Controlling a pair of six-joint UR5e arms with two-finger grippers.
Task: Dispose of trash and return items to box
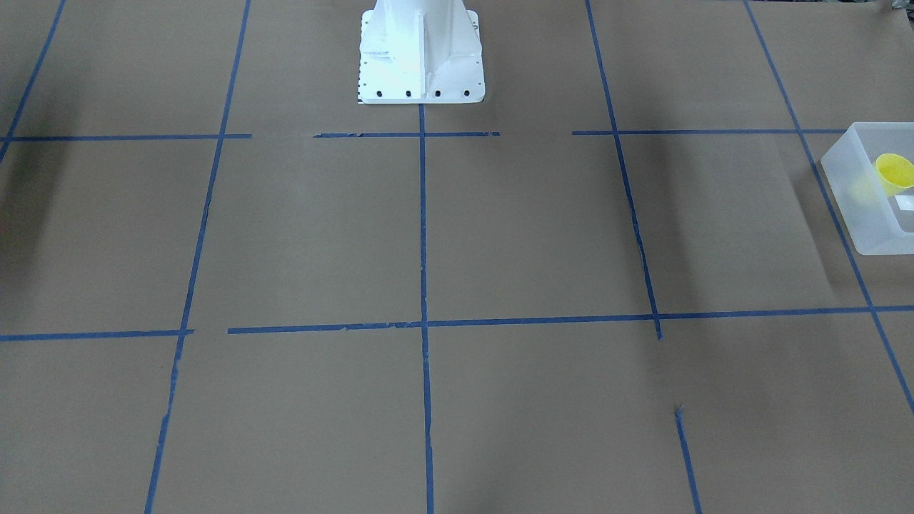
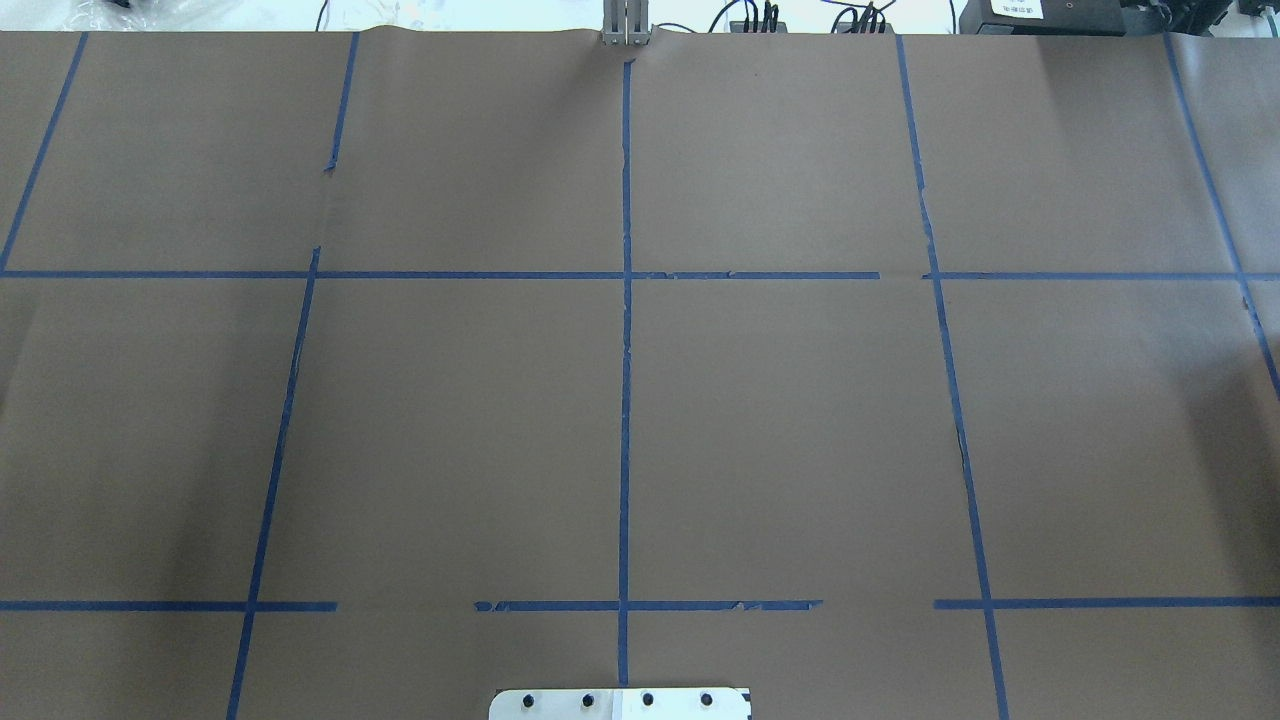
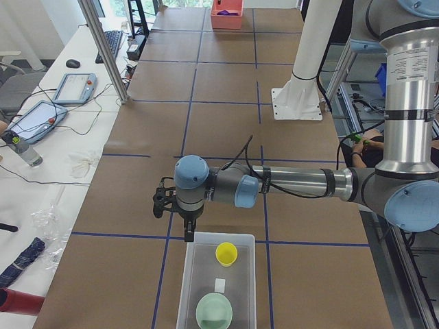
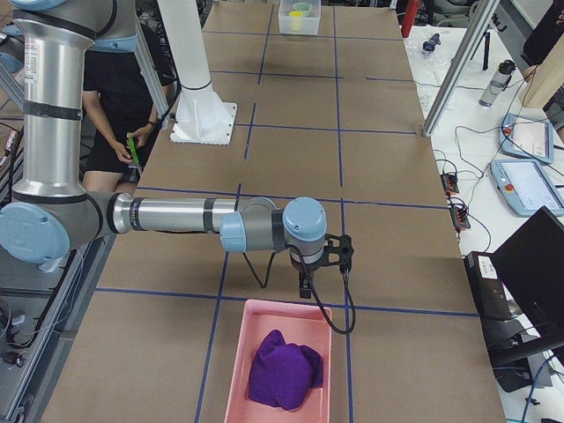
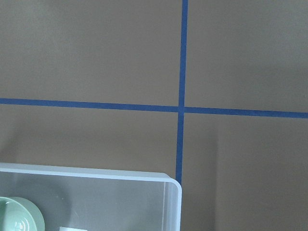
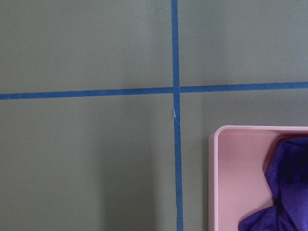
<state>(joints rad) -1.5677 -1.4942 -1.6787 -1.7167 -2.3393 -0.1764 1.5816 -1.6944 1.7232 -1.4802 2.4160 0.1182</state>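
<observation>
Facing the robot, the front camera takes in the brown-papered table (image 1: pixel 321 235) crossed by blue tape (image 1: pixel 423 214), with the white base (image 1: pixel 421 57) at the top. The box (image 1: pixel 857 221) sits at the right edge, cut off by the frame, and the yellow cup (image 1: pixel 894 171) lies inside it.

The overhead camera shows only paper, tape lines, the edge of the base, and cables and equipment along the top edge; neither arm nor the box comes into it.

From the left end of the table, the near arm reaches out level and its left gripper (image 3: pixel 188 235) points down at the far short rim of the box, by one corner. I cannot tell whether its jaws are apart or together. Inside the box the cup stands toward that far end, a mint-green bowl (image 3: pixel 214 312) sits at the near end, and a small white slip (image 3: pixel 220 284) lies between them.

From the right end, the right gripper (image 4: pixel 305 287) hangs likewise at the far rim of a pink bin (image 4: pixel 236 370) holding a purple cloth (image 4: pixel 284 372); its jaws cannot be judged either.

The left wrist camera sees a corner of the box and part of the bowl.

The right wrist camera sees a corner of the pink bin with the cloth in it.
</observation>
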